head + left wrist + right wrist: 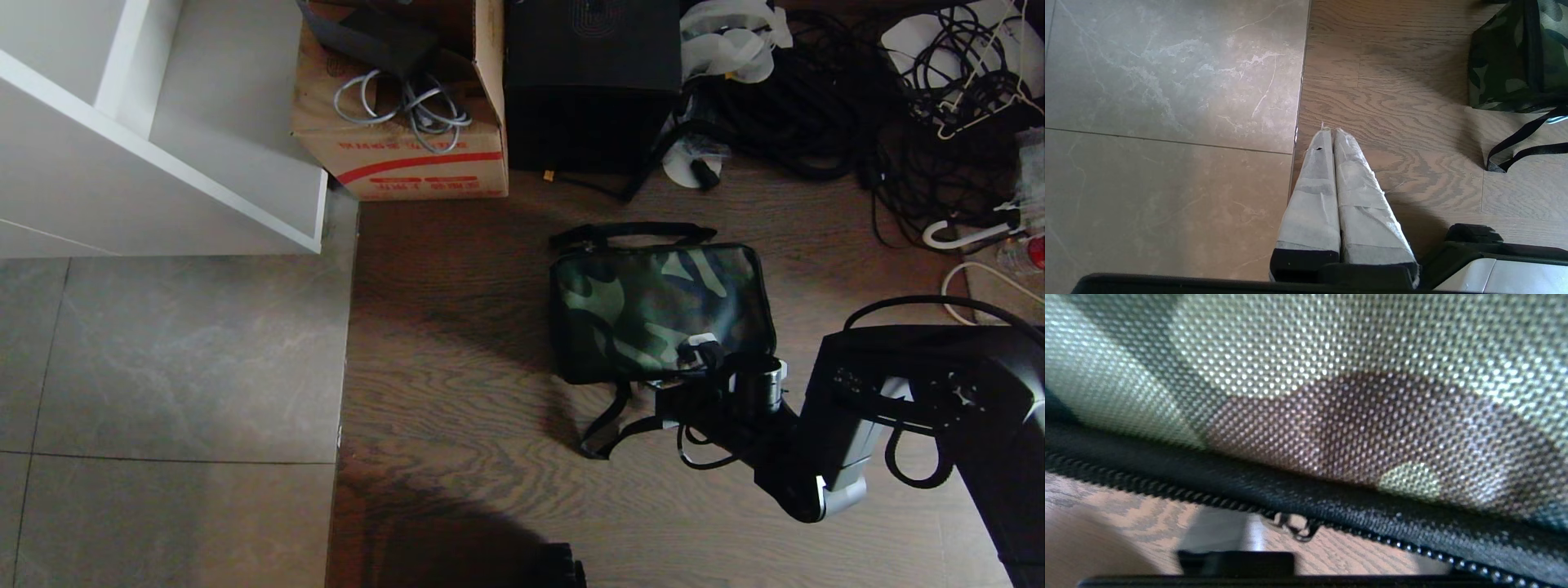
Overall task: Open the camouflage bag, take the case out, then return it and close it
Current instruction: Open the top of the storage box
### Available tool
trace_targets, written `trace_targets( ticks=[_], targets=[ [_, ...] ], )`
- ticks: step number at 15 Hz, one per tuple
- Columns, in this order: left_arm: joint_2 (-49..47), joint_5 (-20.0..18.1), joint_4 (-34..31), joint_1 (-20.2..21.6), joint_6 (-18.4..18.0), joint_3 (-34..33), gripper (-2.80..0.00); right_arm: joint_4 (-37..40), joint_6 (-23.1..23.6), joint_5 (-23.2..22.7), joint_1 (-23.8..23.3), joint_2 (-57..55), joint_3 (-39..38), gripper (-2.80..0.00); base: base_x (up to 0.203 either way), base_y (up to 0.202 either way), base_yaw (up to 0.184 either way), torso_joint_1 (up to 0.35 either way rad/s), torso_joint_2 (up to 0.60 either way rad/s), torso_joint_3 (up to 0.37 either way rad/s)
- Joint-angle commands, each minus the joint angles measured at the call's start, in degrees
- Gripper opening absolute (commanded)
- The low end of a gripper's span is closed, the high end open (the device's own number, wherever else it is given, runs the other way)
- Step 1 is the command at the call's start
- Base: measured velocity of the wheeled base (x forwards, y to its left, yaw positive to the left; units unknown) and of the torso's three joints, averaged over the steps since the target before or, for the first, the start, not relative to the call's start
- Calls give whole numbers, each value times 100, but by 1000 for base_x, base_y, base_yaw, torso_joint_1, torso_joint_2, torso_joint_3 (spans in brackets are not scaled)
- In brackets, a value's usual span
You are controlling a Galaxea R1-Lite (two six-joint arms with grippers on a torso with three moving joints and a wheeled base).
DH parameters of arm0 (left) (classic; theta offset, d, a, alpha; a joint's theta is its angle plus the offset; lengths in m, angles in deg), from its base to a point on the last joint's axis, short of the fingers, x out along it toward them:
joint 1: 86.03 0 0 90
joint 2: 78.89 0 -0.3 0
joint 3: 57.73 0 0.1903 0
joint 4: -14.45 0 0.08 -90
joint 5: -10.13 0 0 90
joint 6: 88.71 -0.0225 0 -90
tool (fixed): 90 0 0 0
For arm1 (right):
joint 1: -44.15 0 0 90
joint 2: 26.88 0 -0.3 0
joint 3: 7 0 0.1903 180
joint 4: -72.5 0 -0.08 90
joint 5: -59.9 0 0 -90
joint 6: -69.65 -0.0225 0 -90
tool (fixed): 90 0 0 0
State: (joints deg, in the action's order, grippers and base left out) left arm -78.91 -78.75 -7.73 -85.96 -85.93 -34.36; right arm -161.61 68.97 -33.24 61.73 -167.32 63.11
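You can see the camouflage bag (661, 310) lying flat on the wooden floor (457, 408), and its lid is zipped shut. The case is not in sight. A black strap (620, 416) trails from the bag's near side onto the floor, and a black handle (629, 233) lies along its far side. Your right tool (698, 353) is at the bag's near edge, close to its middle, right by a small white piece (694, 341) there. This tool is about half open and closing, with nothing held in it yet. The right wrist view is pressed up close to the bag's cloth and shows the black zipper line (1306, 494) with a little metal slider (1296, 524) hanging from it. Your left tool (1331, 134) hangs over the floor well to the left of the bag, just where the wood meets the grey tile (1167, 81), and its taped fingers (1314, 192) are pressed together with nothing in them. Beyond the bag stand a brown cardboard box (408, 155) with a red stripe and a tall black box (592, 82), and a pile of black cables (857, 106) lies to the right of them.
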Motion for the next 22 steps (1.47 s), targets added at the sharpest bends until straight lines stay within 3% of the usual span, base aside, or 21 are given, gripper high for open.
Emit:
trace_targets(
  ticks=[1, 10, 15, 22],
  targets=[
    [2, 2, 5, 1, 3, -62, -280, -92, 16, -20, 9, -28, -43, -280, 0, 0, 0, 0, 0, 0],
    [2, 2, 5, 1, 3, -62, -280, -65, 68, -143, 9, 174, -395, -280, 0, 0, 0, 0, 0, 0],
    [2, 2, 5, 1, 3, -62, -280, 587, 409, -1157, -294, 1121, -1083, -280, 0, 0, 0, 0, 0, 0],
    [2, 2, 5, 1, 3, -62, -280, 1060, 710, -1699, -835, 1660, -1273, -280, 0, 0, 0, 0, 0, 0]
  ],
)
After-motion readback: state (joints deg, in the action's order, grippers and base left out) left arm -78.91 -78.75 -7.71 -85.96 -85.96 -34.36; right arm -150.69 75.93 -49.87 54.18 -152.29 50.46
